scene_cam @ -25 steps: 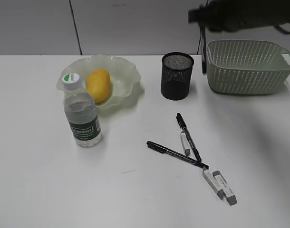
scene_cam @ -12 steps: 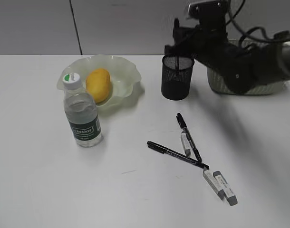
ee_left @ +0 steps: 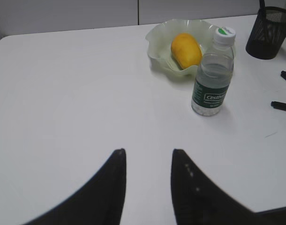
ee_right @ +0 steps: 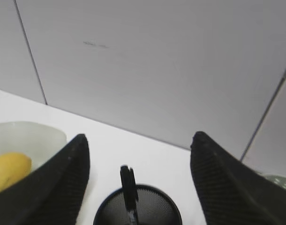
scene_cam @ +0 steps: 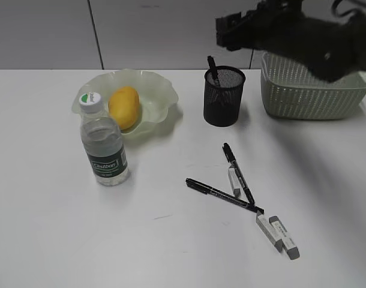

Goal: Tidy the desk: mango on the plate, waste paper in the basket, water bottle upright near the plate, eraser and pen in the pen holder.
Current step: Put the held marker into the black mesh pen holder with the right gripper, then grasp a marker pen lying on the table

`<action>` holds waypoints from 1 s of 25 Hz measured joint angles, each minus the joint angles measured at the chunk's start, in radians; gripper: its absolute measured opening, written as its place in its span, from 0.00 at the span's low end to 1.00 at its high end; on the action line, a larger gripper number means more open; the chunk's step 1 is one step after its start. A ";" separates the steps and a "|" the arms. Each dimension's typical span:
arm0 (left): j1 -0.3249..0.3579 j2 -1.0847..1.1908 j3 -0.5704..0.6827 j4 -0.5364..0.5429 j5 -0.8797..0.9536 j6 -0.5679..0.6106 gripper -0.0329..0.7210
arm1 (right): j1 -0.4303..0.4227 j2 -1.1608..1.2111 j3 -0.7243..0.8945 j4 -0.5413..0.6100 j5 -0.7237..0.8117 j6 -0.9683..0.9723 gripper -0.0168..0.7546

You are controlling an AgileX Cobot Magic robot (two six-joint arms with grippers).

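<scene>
Mango already in plate; bottle upright just beside plate, on its near side. One pen standing in holder, top poking above the rim and leaning left. Still left on desk: two pens crossed near the middle, a small eraser lying against them, and two more erasers side by side at the near right. Basket at far right, contents hidden behind its wall from outside; no waste paper visible anywhere on the desk, so that step probably done, though impossible to confirm. Roughly halfway by this reckoning, with pens and erasers remaining. Right gripper spread wide and holding nothing, poised directly above holder, pen standing between the jaws' line but untouched. In the outside view, right gripper a blurred dark mass above and slightly right of holder, well apart from the loose pens on the desk. Left gripper parted slightly, empty, high over bare desk at near left, with bottle and mango well ahead of it and to the right.
</scene>
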 joint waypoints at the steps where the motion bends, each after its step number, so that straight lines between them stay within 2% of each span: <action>1: 0.000 0.000 0.000 0.000 0.000 0.000 0.37 | 0.000 -0.068 0.000 -0.001 0.124 -0.001 0.70; 5: 0.000 0.000 0.000 0.000 0.000 0.000 0.36 | 0.000 -0.332 0.009 -0.037 0.647 -0.003 0.57; 8: 0.000 0.000 0.000 0.000 0.000 0.000 0.36 | 0.000 -0.529 0.081 -0.062 0.986 -0.002 0.48; 12: 0.000 0.000 0.000 0.000 0.000 0.000 0.36 | 0.000 -0.819 0.229 -0.068 1.338 0.041 0.43; 15: 0.000 0.000 0.000 0.000 0.000 0.000 0.36 | 0.000 -1.062 0.339 -0.069 1.497 0.066 0.43; 17: 0.000 0.000 0.000 0.000 0.000 0.000 0.36 | 0.000 -1.249 0.411 -0.069 1.546 0.070 0.42; 21: 0.000 0.046 0.000 -0.001 -0.004 0.015 0.36 | 0.000 -1.553 0.520 -0.066 1.562 0.072 0.42; 25: 0.000 0.195 -0.020 -0.050 -0.040 0.102 0.36 | 0.000 -1.782 0.597 -0.065 1.523 0.072 0.42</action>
